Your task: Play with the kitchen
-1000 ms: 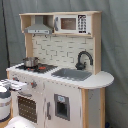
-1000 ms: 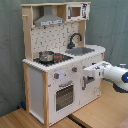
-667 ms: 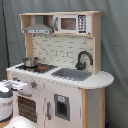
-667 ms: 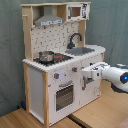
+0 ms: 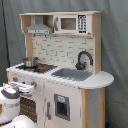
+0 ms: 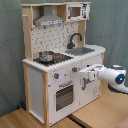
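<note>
- Item: the kitchen (image 6: 50,75), a white and light-wood toy unit, upright on a wooden table (image 6: 95,112) against a grey curtain; seen in both exterior views.
- Upper section: hood (image 6: 49,21) and microwave (image 6: 75,11) under a top shelf.
- Worktop: pot (image 6: 46,56) on the stovetop; grey sink (image 6: 85,50) with black faucet (image 6: 74,39) beside it.
- Front panel: knobs (image 6: 56,76) above the oven door (image 6: 64,95); a further white door toward the second exterior view's right.
- Arm: one white arm entering from the second exterior view's right, wrist roughly level, long axis pointing at the kitchen's front.
- Claw (image 6: 83,72): tip at or just beside the front panel near the knob row, above the right-hand door. Whether it touches cannot be told; whether it is apart or together cannot be told.
- Key relation: the kitchen's front lies directly ahead of the claw; knobs and oven door lie toward the second exterior view's left of the tip.
- Judgement: the next move likely calls for a short, careful reach to a knob or door edge.
</note>
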Action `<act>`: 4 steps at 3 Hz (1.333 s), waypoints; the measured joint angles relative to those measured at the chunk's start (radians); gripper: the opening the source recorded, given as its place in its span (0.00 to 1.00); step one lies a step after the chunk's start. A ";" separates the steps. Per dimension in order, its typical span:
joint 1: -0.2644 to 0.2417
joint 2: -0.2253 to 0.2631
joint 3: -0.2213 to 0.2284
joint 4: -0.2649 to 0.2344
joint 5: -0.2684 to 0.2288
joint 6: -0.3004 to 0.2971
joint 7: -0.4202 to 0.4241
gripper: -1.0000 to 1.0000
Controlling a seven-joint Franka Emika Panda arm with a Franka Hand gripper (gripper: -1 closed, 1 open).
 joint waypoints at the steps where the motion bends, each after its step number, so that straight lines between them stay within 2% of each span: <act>1: -0.068 0.000 0.000 0.000 0.000 0.074 0.001 1.00; 2: -0.133 0.000 0.032 0.017 0.000 0.145 0.044 1.00; 3: -0.200 0.000 0.055 0.080 0.003 0.171 0.076 1.00; 4: -0.278 -0.002 0.068 0.123 0.003 0.223 0.073 1.00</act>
